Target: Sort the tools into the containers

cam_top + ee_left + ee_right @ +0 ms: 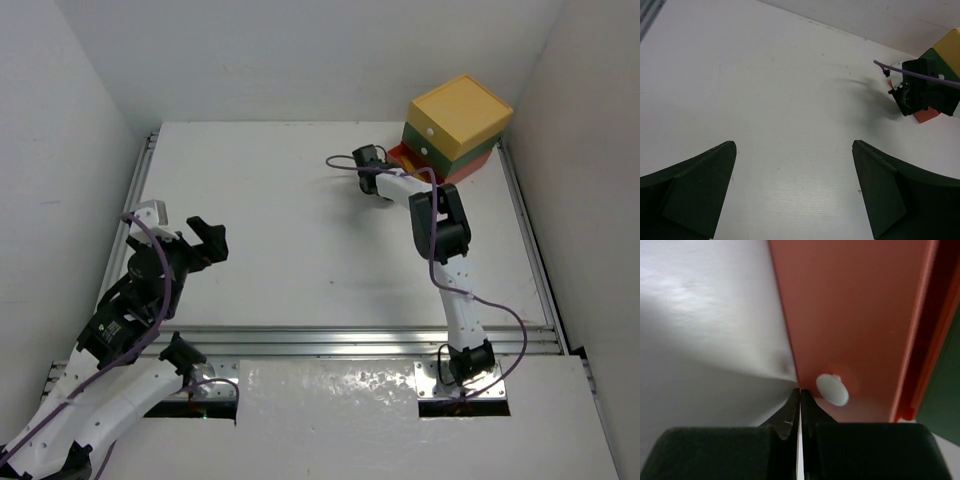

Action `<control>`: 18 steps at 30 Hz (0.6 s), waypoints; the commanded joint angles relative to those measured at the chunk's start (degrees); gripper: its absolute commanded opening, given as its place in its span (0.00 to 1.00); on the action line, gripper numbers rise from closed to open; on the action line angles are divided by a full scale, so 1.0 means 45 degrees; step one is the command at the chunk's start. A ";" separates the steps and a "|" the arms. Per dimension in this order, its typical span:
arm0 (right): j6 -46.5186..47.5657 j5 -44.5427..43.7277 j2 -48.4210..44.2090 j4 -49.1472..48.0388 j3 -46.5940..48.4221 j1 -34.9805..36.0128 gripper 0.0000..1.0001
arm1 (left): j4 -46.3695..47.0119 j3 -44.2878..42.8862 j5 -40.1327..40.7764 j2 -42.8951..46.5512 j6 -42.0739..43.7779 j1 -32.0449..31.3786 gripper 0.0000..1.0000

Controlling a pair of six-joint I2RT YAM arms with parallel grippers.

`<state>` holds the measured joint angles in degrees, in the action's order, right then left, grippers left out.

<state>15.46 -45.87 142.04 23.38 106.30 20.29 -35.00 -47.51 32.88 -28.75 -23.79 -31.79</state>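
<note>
The containers [455, 125] stand stacked at the table's far right corner, with yellow on top, green in the middle and red-orange at the bottom. Something yellow, likely a tool, shows inside the open red-orange drawer. My right gripper [800, 392] is shut with nothing in it. Its tips sit against the red-orange drawer's front [850, 315], just left of the white knob [832, 389]. From above, the right gripper [392, 165] sits at the stack's left side. My left gripper [180, 225] hangs open over bare table at the left, and its wrist view shows the left gripper [794, 147] with nothing between the fingers.
Aluminium rails [360, 340] run along the table's near edge and both sides. White walls close in on the left, back and right. A purple cable [495, 310] loops along the right arm.
</note>
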 commanded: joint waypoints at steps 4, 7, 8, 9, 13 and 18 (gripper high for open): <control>0.1756 -0.1896 -0.0256 -0.2498 0.0616 -0.0778 0.00 | 0.0552 0.0030 -0.0217 0.0062 0.0248 0.0092 1.00; 0.2167 -0.1820 -0.0079 -0.2850 0.0772 -0.1150 0.00 | 0.0552 0.0030 -0.0199 0.0139 0.0267 0.0092 1.00; 0.2304 -0.1838 -0.0079 -0.3315 0.0656 -0.1305 0.00 | 0.0571 0.0030 -0.0159 0.0178 0.0267 0.0092 1.00; 0.2576 -0.1761 -0.0060 -0.3494 0.0616 -0.1365 0.00 | 0.0552 0.0049 -0.0140 0.0295 0.0267 0.0092 1.00; 0.3591 -0.1760 0.0232 -0.4353 0.0771 -0.1561 0.00 | 0.0630 0.0088 -0.0237 0.0393 0.0287 0.0092 1.00; 0.2782 -0.1509 -0.0232 -0.3329 0.0637 -0.1328 0.00 | 0.0591 0.0049 -0.0257 0.0198 0.0287 0.0092 1.00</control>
<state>29.82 -52.36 143.44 7.20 107.53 13.58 -34.76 -47.22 32.23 -27.40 -23.16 -31.79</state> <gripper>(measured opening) 0.002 0.996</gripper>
